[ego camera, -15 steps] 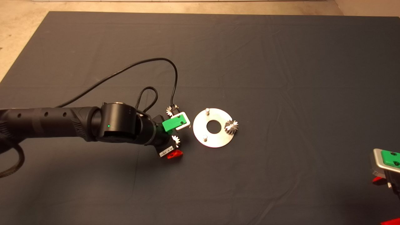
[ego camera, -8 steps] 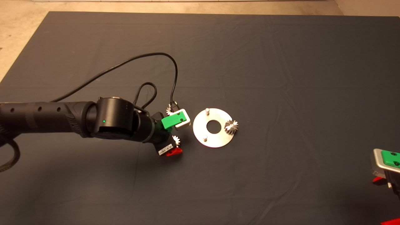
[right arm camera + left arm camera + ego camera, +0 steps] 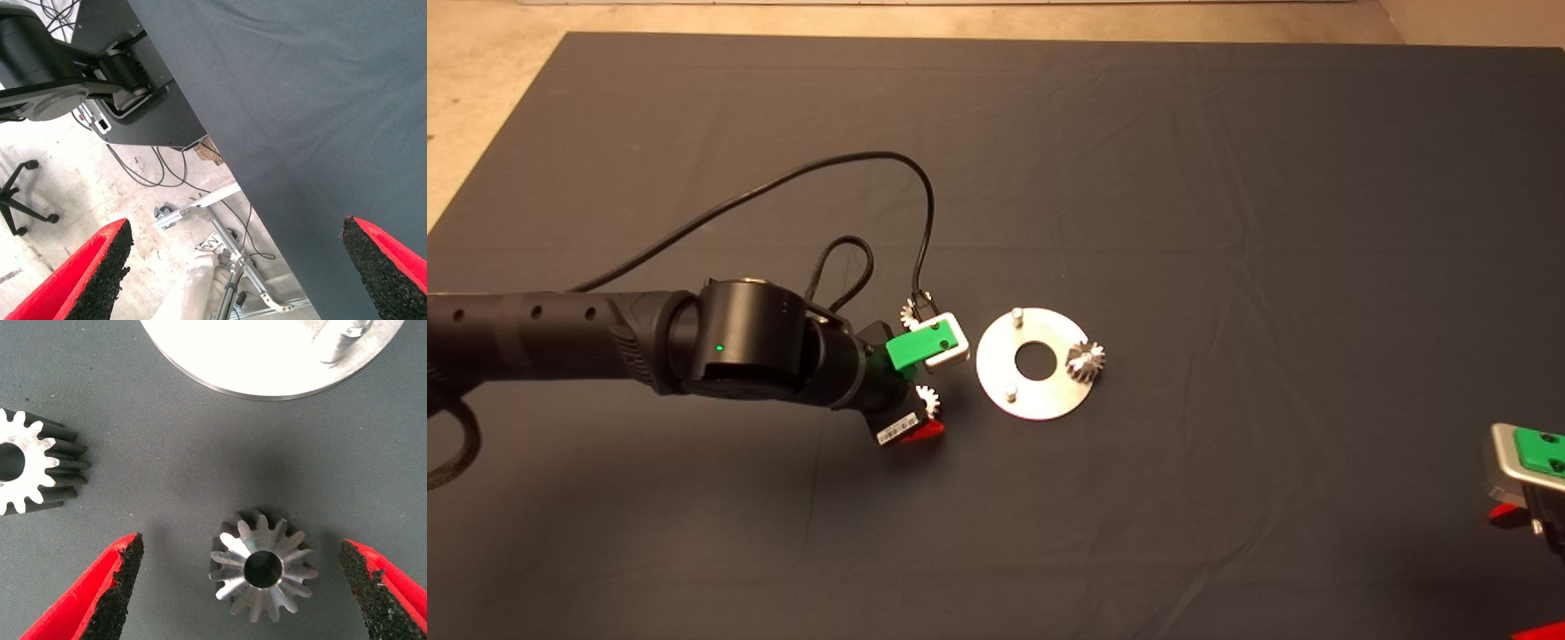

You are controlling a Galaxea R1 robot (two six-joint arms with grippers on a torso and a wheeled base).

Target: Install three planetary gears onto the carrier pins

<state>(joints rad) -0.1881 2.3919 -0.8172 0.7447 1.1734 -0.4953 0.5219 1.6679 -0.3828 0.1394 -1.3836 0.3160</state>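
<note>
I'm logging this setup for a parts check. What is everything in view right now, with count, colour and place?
mat: one, dark grey, covering the table.
carrier disc: one, silver, mid-mat, central hole.
carrier pins: three, silver, upright on the disc; two bare, the third hidden under a gear.
mounted gear: one, silvery, at the disc's right edge.
loose gears: two, silvery, on the mat left of the disc; the second sits between the left pincer's fingers.
cables: two, black, looping over the mat.
left pincer: green, red fingers, open around that gear.
right pincer: open, parked at the mat's lower right edge.
</note>
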